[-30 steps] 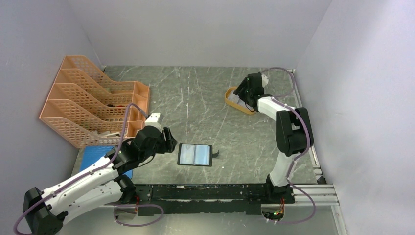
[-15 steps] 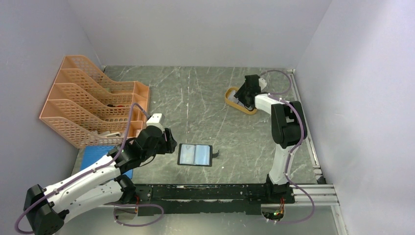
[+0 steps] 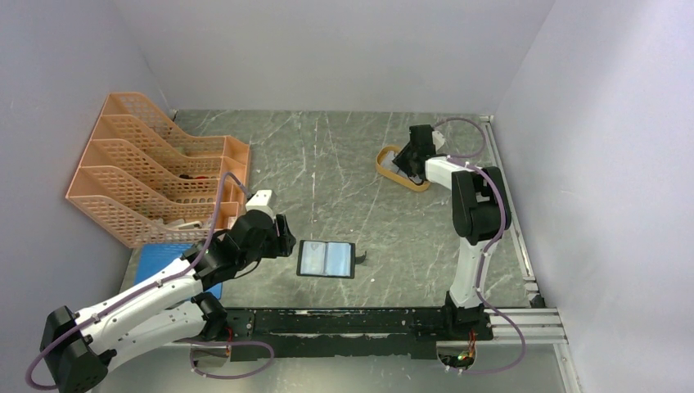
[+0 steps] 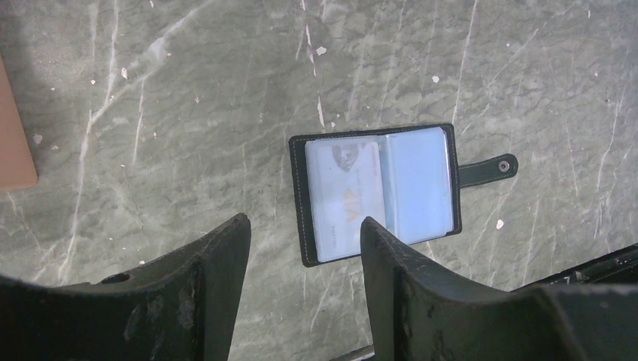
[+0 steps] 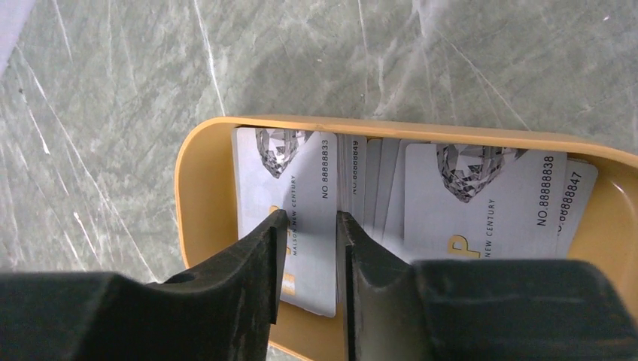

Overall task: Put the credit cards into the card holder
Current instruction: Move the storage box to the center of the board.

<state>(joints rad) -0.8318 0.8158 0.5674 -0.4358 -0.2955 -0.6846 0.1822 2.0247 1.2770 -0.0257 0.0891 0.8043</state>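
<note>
Scanning from the left, I saw the orange mesh file rack (image 3: 155, 168) against the wall, with the blue pad (image 3: 159, 262) lying in front of it on the marbled table (image 3: 327, 164). My left gripper (image 4: 301, 248) hung above the table just left of the card holder (image 4: 376, 192), fingers spread wide with nothing between them. The card holder lay open flat, pockets up, its snap tab (image 4: 489, 169) sticking out to the right; one pale card (image 4: 342, 199) sat in its left pocket. Farther right, near the back, my right gripper (image 5: 310, 226) was down inside the orange oval tray (image 5: 192, 188), over the credit cards (image 5: 466, 195) fanned there. Its fingers left only a narrow gap over the leftmost card (image 5: 301, 173); I couldn't tell whether they had pinched it.
</note>
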